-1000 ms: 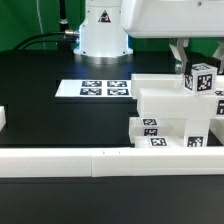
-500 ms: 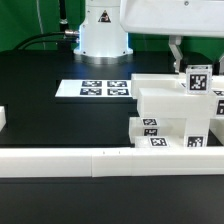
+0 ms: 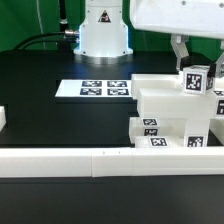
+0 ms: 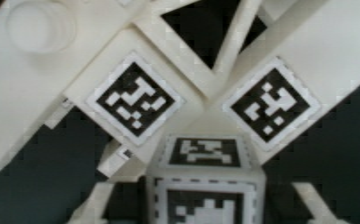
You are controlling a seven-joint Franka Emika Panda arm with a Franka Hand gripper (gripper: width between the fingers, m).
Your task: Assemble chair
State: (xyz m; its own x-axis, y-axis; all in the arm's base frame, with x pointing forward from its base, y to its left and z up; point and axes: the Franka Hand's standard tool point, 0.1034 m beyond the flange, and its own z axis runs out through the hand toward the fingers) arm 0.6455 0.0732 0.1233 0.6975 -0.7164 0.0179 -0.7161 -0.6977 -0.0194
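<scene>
Exterior view: we see the gripper (image 3: 196, 66), its jaws half shut and pinching the square post (image 3: 198, 80).
Square post: on top of the chair (image 3: 165, 110).
Chair: just beside the marker board (image 3: 95, 89), on the exterior view's right.

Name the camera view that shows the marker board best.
The exterior view: the marker board lies flat on the table, tags in sight. The wrist view shows none of it, only tagged chair parts close up.

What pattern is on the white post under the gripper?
Black-and-white square tags on the post; clearest in the exterior view.
</scene>
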